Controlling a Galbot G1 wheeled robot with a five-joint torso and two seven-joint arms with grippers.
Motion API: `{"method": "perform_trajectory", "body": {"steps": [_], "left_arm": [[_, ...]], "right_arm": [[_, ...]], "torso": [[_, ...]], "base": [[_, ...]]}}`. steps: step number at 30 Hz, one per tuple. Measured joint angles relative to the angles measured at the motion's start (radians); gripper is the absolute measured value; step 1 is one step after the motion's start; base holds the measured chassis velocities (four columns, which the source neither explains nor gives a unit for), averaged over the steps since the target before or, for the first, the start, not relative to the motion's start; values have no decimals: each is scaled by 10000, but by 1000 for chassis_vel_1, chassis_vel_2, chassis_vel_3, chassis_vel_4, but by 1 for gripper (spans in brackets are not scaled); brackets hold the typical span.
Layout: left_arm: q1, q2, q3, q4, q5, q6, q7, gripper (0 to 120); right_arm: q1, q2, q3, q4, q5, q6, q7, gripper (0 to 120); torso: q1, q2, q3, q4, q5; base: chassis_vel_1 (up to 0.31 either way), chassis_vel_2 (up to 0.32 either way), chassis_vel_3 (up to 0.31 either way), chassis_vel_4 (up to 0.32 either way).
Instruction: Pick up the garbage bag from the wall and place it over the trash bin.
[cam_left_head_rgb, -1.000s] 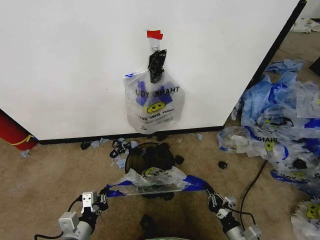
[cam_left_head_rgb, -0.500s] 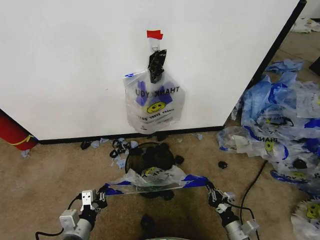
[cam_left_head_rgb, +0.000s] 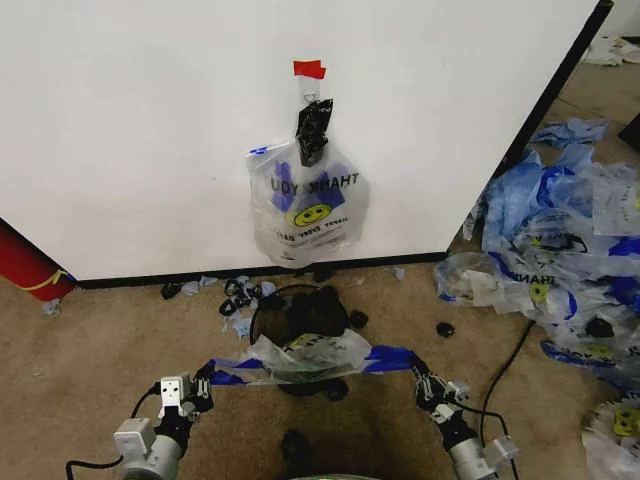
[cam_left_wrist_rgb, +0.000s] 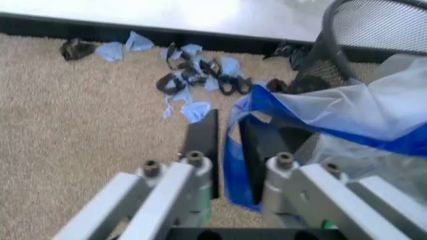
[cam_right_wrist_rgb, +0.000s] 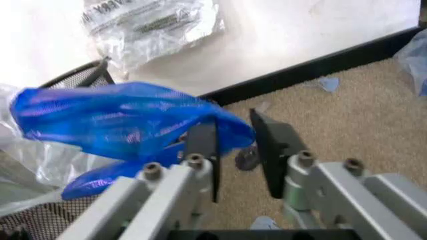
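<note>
Over trash bin (cam_left_head_rgb: 298, 315): garbage bag (cam_left_head_rgb: 305, 357) stretched between left end effector (cam_left_head_rgb: 203, 383) and right end effector (cam_left_head_rgb: 422, 381), each letting go of a blue handle.

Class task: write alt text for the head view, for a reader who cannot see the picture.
Two grippers, left gripper and right gripper, stretch a garbage bag by its blue handles over a black wire trash bin on carpet. Behind, another bag hangs on the white wall below a piece of red tape.
</note>
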Motion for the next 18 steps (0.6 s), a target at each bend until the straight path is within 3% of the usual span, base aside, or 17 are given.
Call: {"method": "perform_trajectory", "body": {"steps": [7, 9, 18], "left_arm": [[228, 52, -195, -397, 11, -35, 24, 48], [245, 56, -221, -439, 12, -37, 23, 51], [341, 128, -323, -899, 42, -46, 30, 84]], "right_arm": [[-212, -125, 196, 252, -30, -3, 16, 50], [-239, -135, 219, 281, -31, -3, 13, 52], [-676, -239, 543, 711, -15, 18, -28, 86]], "torso": [[0, 0, 0, 0, 0], [0, 0, 0, 0, 0], [0, 0, 0, 0, 0]], "base": [[0, 0, 0, 0], [0, 0, 0, 0], [0, 0, 0, 0]]}}
